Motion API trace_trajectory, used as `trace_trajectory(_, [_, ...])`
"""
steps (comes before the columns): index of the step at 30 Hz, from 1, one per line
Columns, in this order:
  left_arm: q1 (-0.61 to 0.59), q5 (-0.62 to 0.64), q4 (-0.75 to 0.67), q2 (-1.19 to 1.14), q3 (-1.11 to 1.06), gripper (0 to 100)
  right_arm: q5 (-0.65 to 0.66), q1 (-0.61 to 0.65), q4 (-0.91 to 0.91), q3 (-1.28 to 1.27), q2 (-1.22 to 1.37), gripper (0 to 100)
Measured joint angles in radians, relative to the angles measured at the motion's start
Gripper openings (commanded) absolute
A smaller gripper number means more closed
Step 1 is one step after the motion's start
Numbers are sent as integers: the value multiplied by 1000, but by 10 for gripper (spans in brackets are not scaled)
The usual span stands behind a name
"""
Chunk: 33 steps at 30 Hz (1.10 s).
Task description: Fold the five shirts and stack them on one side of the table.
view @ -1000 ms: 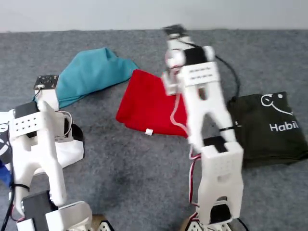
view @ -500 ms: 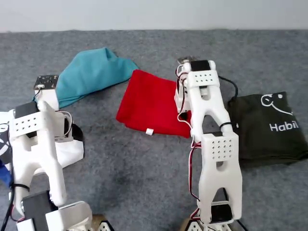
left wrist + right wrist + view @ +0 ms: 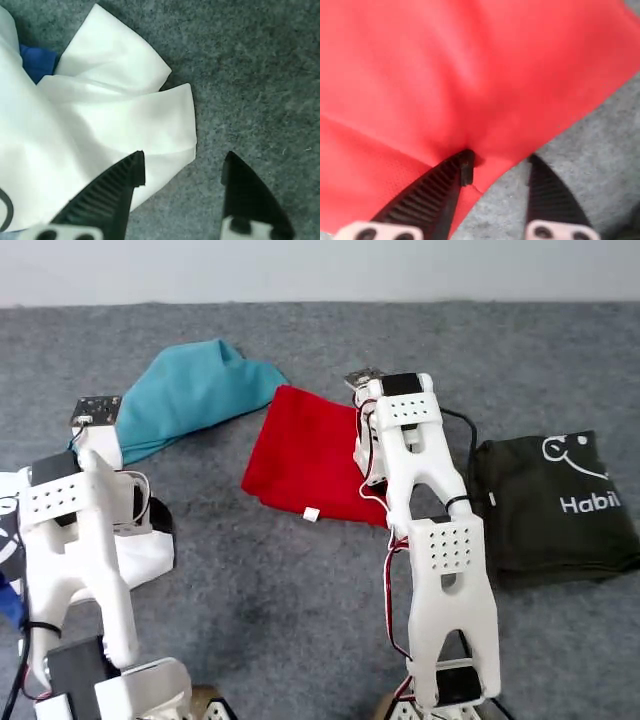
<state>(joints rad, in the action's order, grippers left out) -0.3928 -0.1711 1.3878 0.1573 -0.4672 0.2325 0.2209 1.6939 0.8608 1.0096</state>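
Note:
A folded red shirt (image 3: 305, 455) lies mid-table, with my right arm (image 3: 410, 440) stretched over its right edge. In the right wrist view my right gripper (image 3: 500, 161) is open and straddles that edge: one finger (image 3: 445, 190) presses on the red shirt (image 3: 445, 75), the other is over bare grey table. A teal shirt (image 3: 190, 390) lies crumpled at the back left. A folded dark shirt (image 3: 555, 505) lies on the right. My left gripper (image 3: 182, 165) hangs open over a corner of the white shirt (image 3: 100, 125), holding nothing. A bit of blue shirt (image 3: 37, 62) peeks from under the white one.
The grey felt table top (image 3: 290, 590) has free room in front of the red shirt, between the two arm bases. The left arm (image 3: 85, 510) stands over the white shirt (image 3: 150, 555) at the left edge. A pale wall borders the far side.
The right arm has swung down and back from the far side onto the red shirt's right edge. The left arm and all shirts have stayed put.

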Motion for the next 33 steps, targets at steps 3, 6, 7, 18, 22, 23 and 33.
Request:
trace_trajectory(3, [0, 0, 0, 0, 0, 243, 11, 0, 9, 40, 18, 4])
trace_trajectory(6, [0, 0, 0, 0, 0, 243, 14, 0, 12, 60, 25, 9])
trace_trajectory(7, [0, 0, 0, 0, 0, 243, 14, 0, 14, 86, 38, 9])
trace_trajectory(18, [0, 0, 0, 0, 0, 243, -9, 12, 63, 442, 60, 9])
trace_trajectory(22, [0, 0, 0, 0, 0, 243, -41, -41, 63, 532, 60, 9])
trace_trajectory(23, [0, 0, 0, 0, 0, 243, -49, -63, 63, 542, 60, 9])
trace_trajectory(33, [0, 0, 0, 0, 0, 243, -192, -350, 63, 559, 60, 9])
